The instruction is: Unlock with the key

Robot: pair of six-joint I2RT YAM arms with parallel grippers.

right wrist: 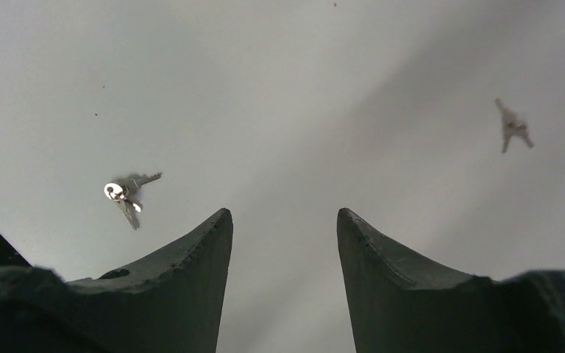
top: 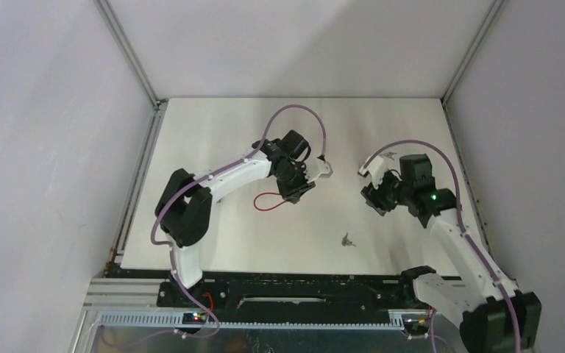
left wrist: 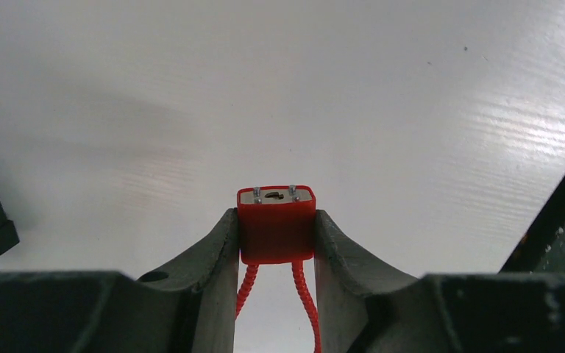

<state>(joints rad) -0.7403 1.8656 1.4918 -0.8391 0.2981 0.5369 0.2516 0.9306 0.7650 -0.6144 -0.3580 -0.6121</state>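
Observation:
A red padlock [left wrist: 276, 228] sits clamped between the fingers of my left gripper [left wrist: 276, 215]. Its silver keyhole face [left wrist: 276, 195] points away from the wrist, and its red cable shackle [left wrist: 305, 301] hangs back between the fingers. From above, the left gripper [top: 295, 191] is over the table's middle with the red cable loop [top: 266, 204] trailing to its left. A small bunch of silver keys [top: 348, 240] lies flat on the table nearer the front. It also shows left of my right gripper [right wrist: 285, 213] as the keys [right wrist: 125, 195]. The right gripper [top: 377, 198] hovers open and empty, apart from the keys.
The white table [top: 213, 243] is walled in by pale panels with metal frame posts [top: 129, 55]. A second small metallic item [right wrist: 513, 126], blurred, lies to the far right in the right wrist view. A similar small item [top: 389, 154] lies behind the right arm.

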